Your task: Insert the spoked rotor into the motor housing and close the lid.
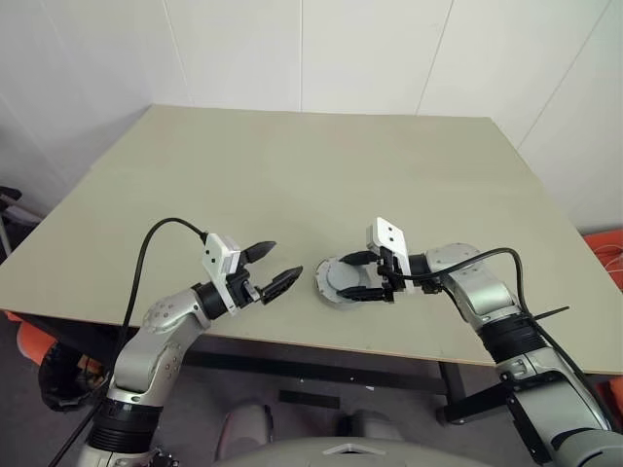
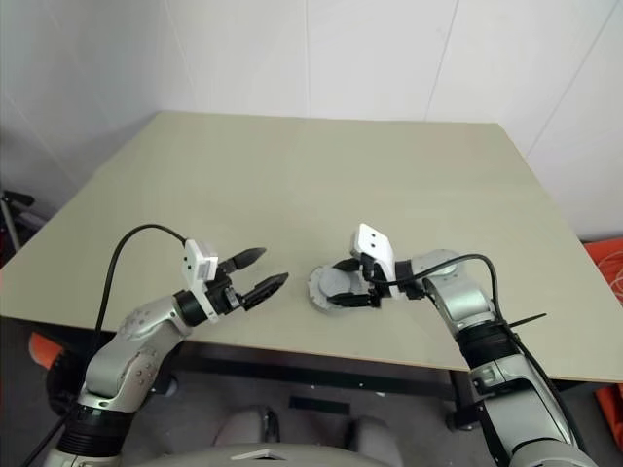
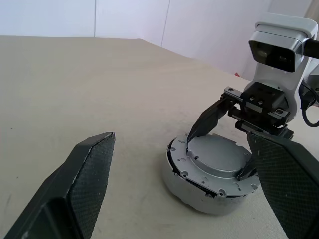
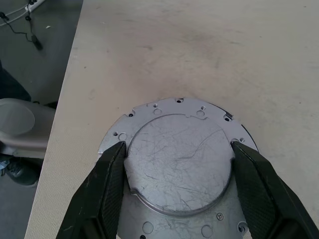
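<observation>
The motor housing (image 3: 194, 196), a pale grey round puck, stands on the table near its front edge. On top lies the lid (image 3: 219, 157), a grey plate with a raised round centre and small holes round its rim. It sits slightly askew, with a dark gap along one side. My right gripper (image 1: 352, 278) reaches in from the right, and its fingers (image 4: 107, 184) press against both sides of the lid's raised centre. A short way left of the housing, my left gripper (image 1: 284, 261) hovers open, pointing at it and holding nothing. The spoked rotor is hidden.
The beige table (image 1: 292, 175) stretches far back to a white wall. Its front edge (image 1: 292, 341) runs just below the housing. Black cables trail from both wrists. Orange items (image 1: 608, 258) lie on the floor at the right.
</observation>
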You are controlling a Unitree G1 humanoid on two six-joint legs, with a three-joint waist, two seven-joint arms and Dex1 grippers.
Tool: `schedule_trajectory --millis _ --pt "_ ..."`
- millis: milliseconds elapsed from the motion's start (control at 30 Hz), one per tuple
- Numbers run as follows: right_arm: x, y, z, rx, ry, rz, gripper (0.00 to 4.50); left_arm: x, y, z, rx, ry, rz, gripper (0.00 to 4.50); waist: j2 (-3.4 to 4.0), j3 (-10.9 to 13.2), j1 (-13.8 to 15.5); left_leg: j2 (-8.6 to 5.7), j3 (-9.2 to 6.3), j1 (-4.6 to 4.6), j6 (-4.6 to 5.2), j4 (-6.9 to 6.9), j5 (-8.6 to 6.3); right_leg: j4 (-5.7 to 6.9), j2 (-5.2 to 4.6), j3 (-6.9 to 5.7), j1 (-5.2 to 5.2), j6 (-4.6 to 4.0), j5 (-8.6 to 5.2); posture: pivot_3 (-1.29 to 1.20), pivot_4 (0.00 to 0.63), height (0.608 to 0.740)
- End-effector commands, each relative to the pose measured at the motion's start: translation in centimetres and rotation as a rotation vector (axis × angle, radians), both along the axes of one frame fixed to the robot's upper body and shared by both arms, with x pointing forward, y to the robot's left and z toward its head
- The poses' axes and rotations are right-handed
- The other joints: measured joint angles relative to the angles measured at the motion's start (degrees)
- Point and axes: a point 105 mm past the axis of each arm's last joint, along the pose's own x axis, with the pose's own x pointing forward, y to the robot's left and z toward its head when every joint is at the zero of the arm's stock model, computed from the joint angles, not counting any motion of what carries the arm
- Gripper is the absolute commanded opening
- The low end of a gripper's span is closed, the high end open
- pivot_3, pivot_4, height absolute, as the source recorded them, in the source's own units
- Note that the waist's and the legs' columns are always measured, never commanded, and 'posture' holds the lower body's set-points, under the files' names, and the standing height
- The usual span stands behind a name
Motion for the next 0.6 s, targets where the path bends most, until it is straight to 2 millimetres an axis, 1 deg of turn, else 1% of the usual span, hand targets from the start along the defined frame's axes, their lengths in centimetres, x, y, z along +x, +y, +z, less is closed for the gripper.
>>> schedule_trajectory --millis 33,100,267,367,600 --pt "0.6 0.1 1.2 0.047 -0.024 -0.04 3.2 -0.1 -0.1 1.1 -0.009 -0.043 -0.007 4.5 0.0 0.0 0.0 0.0 0.0 0.0 0.0 0.0 0.0 0.0 0.0 0.0 0.0 0.0 0.0 0.0 0.0 0.74" --pt "0.6 0.4 1.8 0.073 -0.026 -0.054 3.2 -0.2 -0.1 1.1 -0.01 -0.042 -0.008 4.5 0.0 0.0 0.0 0.01 0.0 0.01 -0.01 0.01 0.01 0.01 0.0 0.0 0.0 0.0 0.0 0.0 0.0 0.74" --pt "0.4 1.1 2.0 0.118 -0.019 -0.099 3.2 0.0 -0.1 0.9 -0.013 -0.037 -0.011 4.5 0.0 0.0 0.0 0.01 0.0 0.0 -0.02 0.0 0.01 0.01 0.0 0.0 -0.02 0.01 -0.01 0.0 0.0 0.74" --pt "-0.2 1.3 1.7 0.117 -0.01 -0.105 3.2 0.0 -0.1 0.9 -0.014 -0.034 -0.013 4.5 0.0 0.0 0.0 0.02 0.0 -0.01 -0.02 -0.01 0.01 0.02 0.01 0.0 -0.06 0.01 0.0 0.0 0.0 0.74" --pt "-0.9 0.9 1.0 0.09 -0.001 -0.102 3.2 -0.1 -0.2 0.9 -0.015 -0.032 -0.02 4.5 0.0 0.0 0.0 0.01 0.01 -0.03 0.0 -0.08 -0.01 -0.06 0.01 0.0 -0.05 0.01 0.0 0.0 0.0 0.74"
